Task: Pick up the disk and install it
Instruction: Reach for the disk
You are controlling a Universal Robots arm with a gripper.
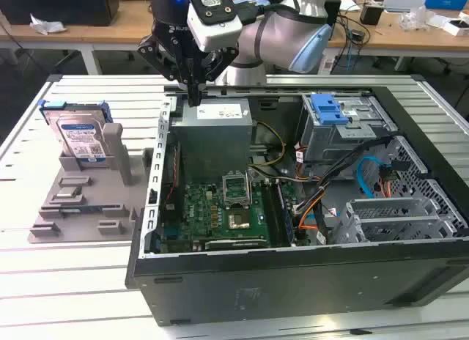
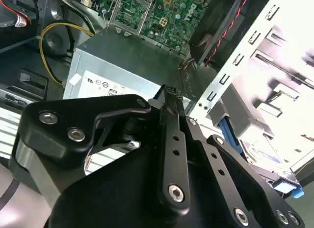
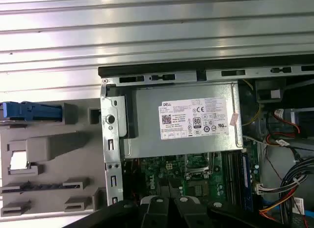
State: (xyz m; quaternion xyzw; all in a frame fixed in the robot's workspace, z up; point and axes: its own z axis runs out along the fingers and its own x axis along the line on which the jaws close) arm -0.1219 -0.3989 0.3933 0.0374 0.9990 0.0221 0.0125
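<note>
The disk (image 1: pixel 80 135), silver with a blue-and-white label and blue side rails, stands upright in a grey holder (image 1: pixel 80 204) on the table, at the exterior view's left of the open computer case (image 1: pixel 293 281). Its blue top edge (image 3: pixel 32 111) shows in the first wrist view, and part of the disk (image 2: pixel 262 156) shows in the second wrist view. My gripper (image 1: pixel 194 98) hangs over the case's back corner, above the grey power supply (image 1: pixel 212 127). It is shut, holds nothing, and is well apart from the disk. Its black fingers (image 2: pixel 171 98) are pressed together.
The case lies open with the motherboard (image 1: pixel 220 208) in the middle, loose cables (image 1: pixel 330 186), and a metal drive cage (image 1: pixel 344 135) topped by a bare blue latch (image 1: pixel 327 109) at the exterior view's right. Wooden benches (image 1: pixel 410 32) with clutter stand behind the slatted table (image 1: pixel 73 281).
</note>
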